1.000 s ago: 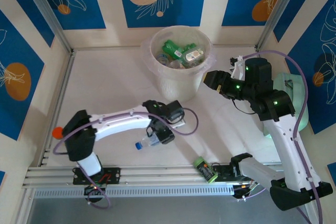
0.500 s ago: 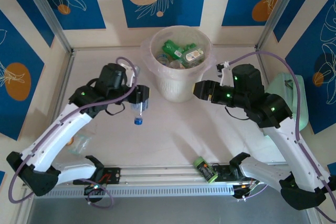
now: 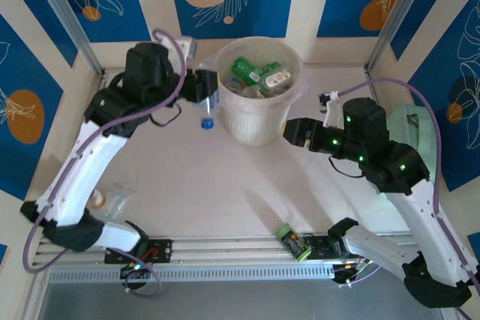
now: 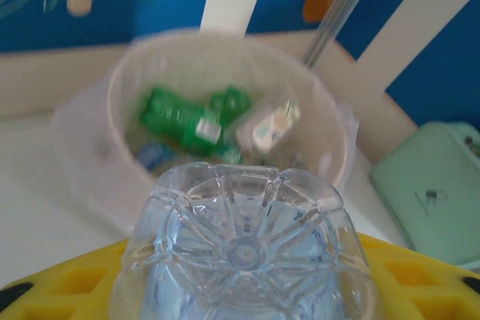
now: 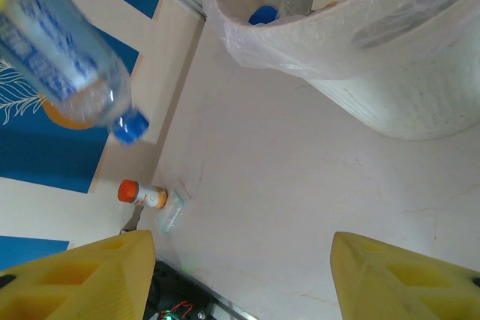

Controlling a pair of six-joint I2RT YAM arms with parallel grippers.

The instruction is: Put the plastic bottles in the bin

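My left gripper (image 3: pixel 203 86) is shut on a clear plastic bottle (image 3: pixel 208 107) that hangs blue cap down, just left of the cream-white bin (image 3: pixel 260 127) and near its rim. The left wrist view looks over the bottle's ribbed base (image 4: pixel 244 251) into the bin (image 4: pixel 117 94), where green bottles (image 4: pixel 183 118) and others lie. To the right of the bin, my right gripper (image 3: pixel 295 133) is open with nothing between its yellow fingers (image 5: pixel 75 279). Its camera sees the held bottle (image 5: pixel 60 58) and the bin (image 5: pixel 397 88). A green bottle (image 3: pixel 294 242) lies by the front rail.
An orange-capped bottle (image 3: pixel 96 200) and a small clear bag (image 3: pixel 117 201) lie at the left edge of the table; the bottle (image 5: pixel 141 194) also shows in the right wrist view. A mint-green case (image 3: pixel 414 127) sits at the right, behind my right arm.
My left arm has lifted the clear bottle off the table and carried it back to the bin's left side. My right gripper shifted slightly right and nearer.
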